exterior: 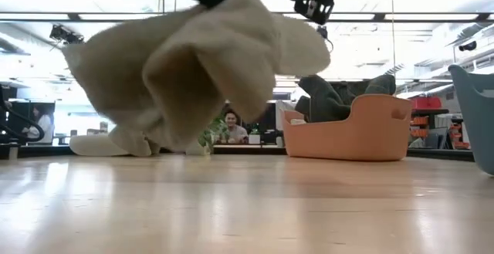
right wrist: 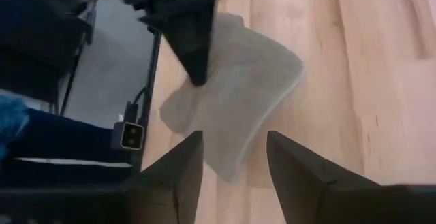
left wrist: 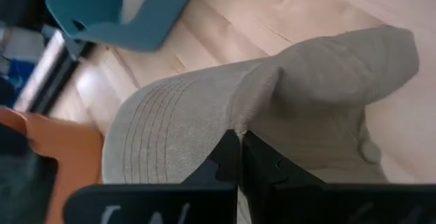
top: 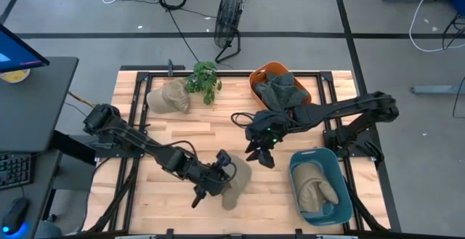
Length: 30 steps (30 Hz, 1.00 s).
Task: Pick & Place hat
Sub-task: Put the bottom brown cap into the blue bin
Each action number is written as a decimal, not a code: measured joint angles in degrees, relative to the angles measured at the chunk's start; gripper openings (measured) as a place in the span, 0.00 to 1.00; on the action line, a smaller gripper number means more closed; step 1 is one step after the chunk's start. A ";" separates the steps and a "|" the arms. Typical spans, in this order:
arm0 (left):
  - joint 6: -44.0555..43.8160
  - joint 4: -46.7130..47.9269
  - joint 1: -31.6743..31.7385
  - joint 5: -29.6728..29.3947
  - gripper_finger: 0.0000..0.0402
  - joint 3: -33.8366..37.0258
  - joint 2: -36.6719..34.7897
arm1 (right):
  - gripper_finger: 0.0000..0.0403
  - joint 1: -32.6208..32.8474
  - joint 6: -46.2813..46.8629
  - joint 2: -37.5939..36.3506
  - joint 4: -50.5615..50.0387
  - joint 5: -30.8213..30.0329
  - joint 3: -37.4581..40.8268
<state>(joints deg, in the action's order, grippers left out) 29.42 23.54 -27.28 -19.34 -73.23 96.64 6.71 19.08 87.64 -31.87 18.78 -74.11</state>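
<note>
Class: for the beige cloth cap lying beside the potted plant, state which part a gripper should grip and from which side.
Grip the beige cloth cap at its soft bunched crown, coming straight down from above: it lies slumped on the wooden table, and the potted plant crowds one side.

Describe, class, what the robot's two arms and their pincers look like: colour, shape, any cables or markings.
Both arms are black, built of jointed tubular links. The left pincer and right pincer each end in two dark fingers; in the right wrist view the fingers are broad, flat wedges tapering to points. A black cable loops beside the right arm's wrist. No markings are legible.
</note>
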 joint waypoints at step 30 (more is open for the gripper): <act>3.00 8.46 3.14 -2.54 0.05 -1.36 -0.02 | 0.03 -3.16 5.98 8.60 7.71 6.42 0.00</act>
<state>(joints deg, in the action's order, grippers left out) 32.42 32.00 -24.14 -21.88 -74.59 96.62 3.55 25.05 96.25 -24.15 25.20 -74.11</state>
